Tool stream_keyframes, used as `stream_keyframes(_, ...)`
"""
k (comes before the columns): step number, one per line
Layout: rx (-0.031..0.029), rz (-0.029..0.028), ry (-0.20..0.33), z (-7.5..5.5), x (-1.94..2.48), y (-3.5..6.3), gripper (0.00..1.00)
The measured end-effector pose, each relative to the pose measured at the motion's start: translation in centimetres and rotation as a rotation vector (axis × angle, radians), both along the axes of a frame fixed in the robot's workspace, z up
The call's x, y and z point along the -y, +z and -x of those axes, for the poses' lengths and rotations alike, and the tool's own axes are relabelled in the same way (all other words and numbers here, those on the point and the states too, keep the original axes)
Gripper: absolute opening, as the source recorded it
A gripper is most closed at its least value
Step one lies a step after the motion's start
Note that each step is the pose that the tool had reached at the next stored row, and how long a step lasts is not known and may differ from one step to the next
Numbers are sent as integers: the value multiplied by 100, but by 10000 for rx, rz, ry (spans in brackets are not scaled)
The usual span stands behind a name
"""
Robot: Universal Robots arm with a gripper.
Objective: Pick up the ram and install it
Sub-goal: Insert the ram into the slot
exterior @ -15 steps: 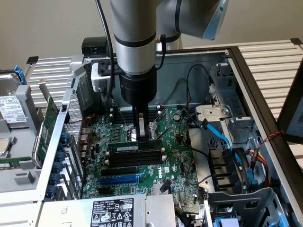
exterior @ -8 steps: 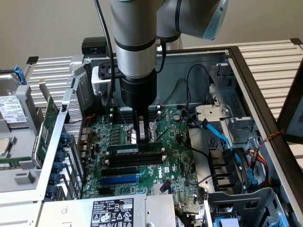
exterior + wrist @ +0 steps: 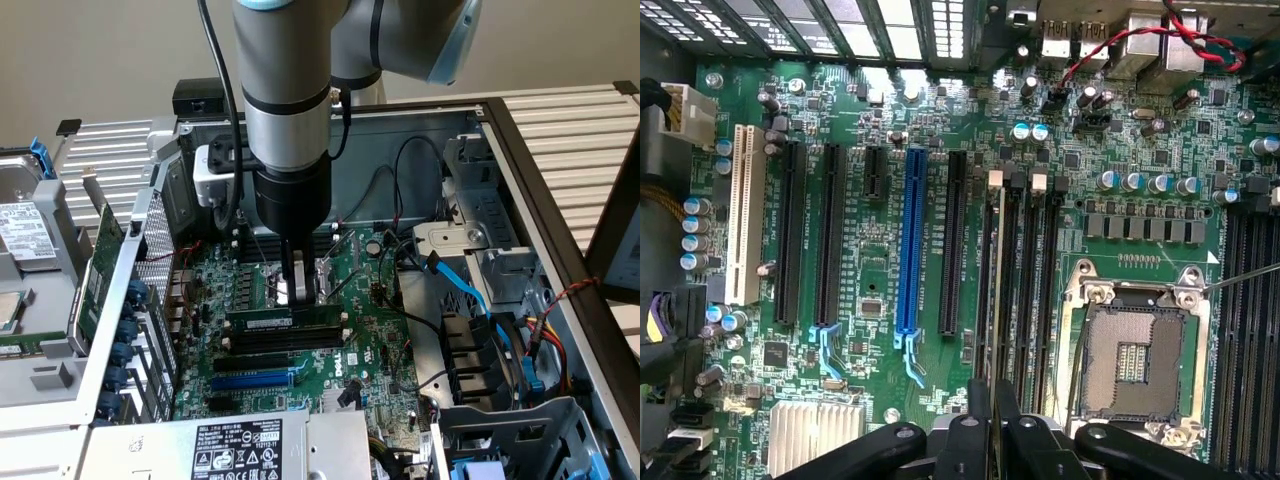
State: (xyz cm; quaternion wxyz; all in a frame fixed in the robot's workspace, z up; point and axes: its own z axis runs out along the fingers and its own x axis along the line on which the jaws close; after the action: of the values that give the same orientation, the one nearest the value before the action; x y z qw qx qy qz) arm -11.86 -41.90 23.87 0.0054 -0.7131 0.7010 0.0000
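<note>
The exterior view looks from high up and off to one side of the board point(image 3: 370, 345), slanting down into the open case point(image 3: 480, 130). It stands far enough back to take in the case walls and the arm point(image 3: 285, 100) above the board. The wrist view faces straight down on the board point(image 3: 870, 130) from close above, with the gripper point(image 3: 994, 405) at its edge. Both views share the board's blue slot point(image 3: 255, 380) point(image 3: 908, 245), the black slots beside it, and the ram point(image 3: 260, 318) point(image 3: 996, 300), which is broadside in the exterior view and edge-on from the wrist.

Ram point(image 3: 262, 319) on edge over memory slots point(image 3: 280, 342), between fingers point(image 3: 288, 262); CPU socket point(image 3: 1135, 350) beside.
</note>
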Motion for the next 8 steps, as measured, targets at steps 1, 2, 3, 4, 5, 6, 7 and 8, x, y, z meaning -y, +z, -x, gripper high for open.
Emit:
stream_keyframes(1,0,1,0,0,0,-1,14)
stream_keyframes(2,2,-1,0,-1,-1,-4,14)
stream_keyframes(3,3,-4,1,-1,-3,-6,14)
stream_keyframes(4,2,-3,1,-1,-2,-6,14)
stream_keyframes(5,2,-3,1,0,1,-6,14)
stream_keyframes(6,3,-4,-1,0,7,-7,14)
stream_keyframes(7,3,-4,-7,0,10,-7,14)
stream_keyframes(8,2,-3,-13,0,13,-7,14)
